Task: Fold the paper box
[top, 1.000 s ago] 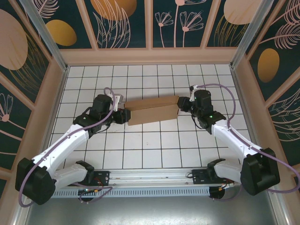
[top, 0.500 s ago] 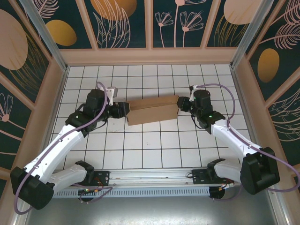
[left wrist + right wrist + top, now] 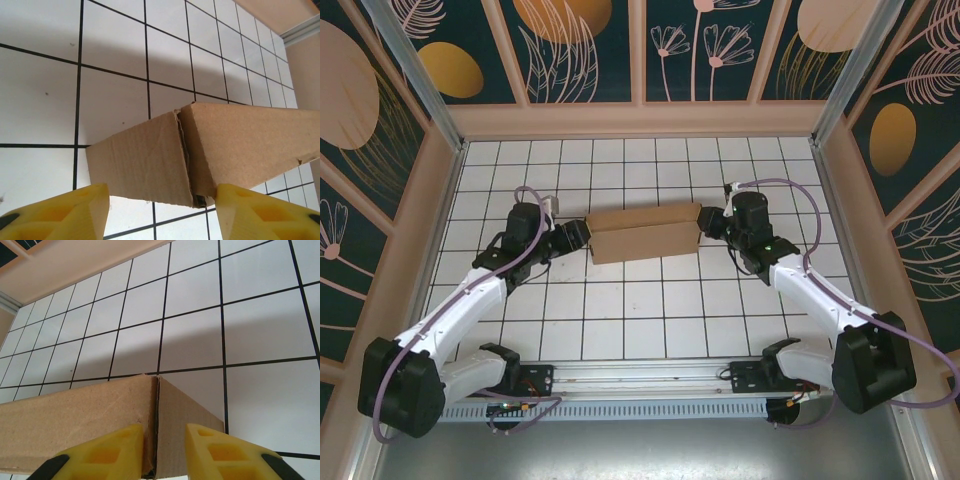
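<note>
At mid-table, on white square-tiled surface [image 3: 650, 310]: flat brown cardboard box [image 3: 645, 235], long and narrow. Lies crosswise between both arms, well apart from the walls. Looks largely formed, with the left-end seam gaping slightly in the left wrist view.

Left gripper [image 3: 582, 238]: stands with yellow fingers [image 3: 250, 210] apart, flanking the box's left end and gripping nothing. Cannot tell whether touching at the lower corner.

Right gripper [image 3: 710, 222]: pinches the corner edge at the box's right end, fingers [image 3: 107, 450] drawn close on either side.

Risks, as judged:
- Caving the left end wall or springing the gaping seam, if closed off-centre.
- Pivoting or buckling the box about the single corner pinch, if pushed hard from the left.
- Creasing or tearing thin cardboard under too firm a pinch at right.
- Skidding on smooth tile, if released at right too soon.
</note>
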Motion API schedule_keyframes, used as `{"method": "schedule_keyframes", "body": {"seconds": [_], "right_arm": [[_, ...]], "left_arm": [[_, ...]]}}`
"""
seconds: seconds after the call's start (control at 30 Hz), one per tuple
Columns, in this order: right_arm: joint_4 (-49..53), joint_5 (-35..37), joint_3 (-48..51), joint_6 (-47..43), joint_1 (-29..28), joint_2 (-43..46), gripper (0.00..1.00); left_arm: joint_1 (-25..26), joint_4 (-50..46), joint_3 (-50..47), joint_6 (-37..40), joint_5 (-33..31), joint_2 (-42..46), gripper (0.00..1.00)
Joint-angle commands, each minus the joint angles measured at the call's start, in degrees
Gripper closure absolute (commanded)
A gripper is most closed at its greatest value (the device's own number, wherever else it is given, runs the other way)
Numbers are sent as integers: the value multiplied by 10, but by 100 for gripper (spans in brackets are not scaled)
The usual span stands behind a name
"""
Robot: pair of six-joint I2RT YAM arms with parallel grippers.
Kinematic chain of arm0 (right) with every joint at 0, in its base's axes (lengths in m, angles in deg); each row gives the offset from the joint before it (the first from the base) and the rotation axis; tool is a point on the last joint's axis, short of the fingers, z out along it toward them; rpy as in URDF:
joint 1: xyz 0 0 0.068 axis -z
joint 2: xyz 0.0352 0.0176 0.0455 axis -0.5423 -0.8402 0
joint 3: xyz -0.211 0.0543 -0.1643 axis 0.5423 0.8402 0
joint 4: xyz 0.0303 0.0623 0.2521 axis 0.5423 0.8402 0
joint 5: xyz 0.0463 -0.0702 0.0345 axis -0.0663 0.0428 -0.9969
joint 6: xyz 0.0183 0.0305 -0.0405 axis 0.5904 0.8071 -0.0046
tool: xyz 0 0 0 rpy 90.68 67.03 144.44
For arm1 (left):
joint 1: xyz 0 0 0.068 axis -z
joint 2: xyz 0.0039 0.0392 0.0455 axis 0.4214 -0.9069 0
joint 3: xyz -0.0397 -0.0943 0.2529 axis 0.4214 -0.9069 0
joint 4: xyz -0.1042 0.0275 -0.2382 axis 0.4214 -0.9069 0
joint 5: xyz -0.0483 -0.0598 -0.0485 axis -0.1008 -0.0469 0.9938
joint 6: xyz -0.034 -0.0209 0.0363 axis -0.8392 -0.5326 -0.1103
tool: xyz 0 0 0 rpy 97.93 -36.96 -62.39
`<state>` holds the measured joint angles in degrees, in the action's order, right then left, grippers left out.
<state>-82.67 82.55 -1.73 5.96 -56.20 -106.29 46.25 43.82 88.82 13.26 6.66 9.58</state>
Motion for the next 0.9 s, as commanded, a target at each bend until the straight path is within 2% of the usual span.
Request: {"method": "schedule_keyframes", "body": {"seconds": [0.0,0.27,0.43,0.53,0.63,0.77,0.87], "right_arm": [[56,14,20,-6,-3,-15,72],[74,4,39,7,-3,-39,72],[59,-27,51,13,-2,-32,79],[33,-18,68,10,-7,13,87],[-33,21,126,-3,-38,87,92],[-74,67,189,-4,-93,147,93],[-65,91,218,23,-125,171,93]], "left_arm": [[0,22,-45,-32,1,-7,46],[-1,65,-120,-58,-16,-23,61],[0,76,-123,-49,-5,-32,70],[-1,56,-109,-35,-5,-13,77],[0,47,-118,-40,-11,30,81],[11,51,-162,-81,-1,75,88],[39,30,-175,-102,-13,96,86]]}}
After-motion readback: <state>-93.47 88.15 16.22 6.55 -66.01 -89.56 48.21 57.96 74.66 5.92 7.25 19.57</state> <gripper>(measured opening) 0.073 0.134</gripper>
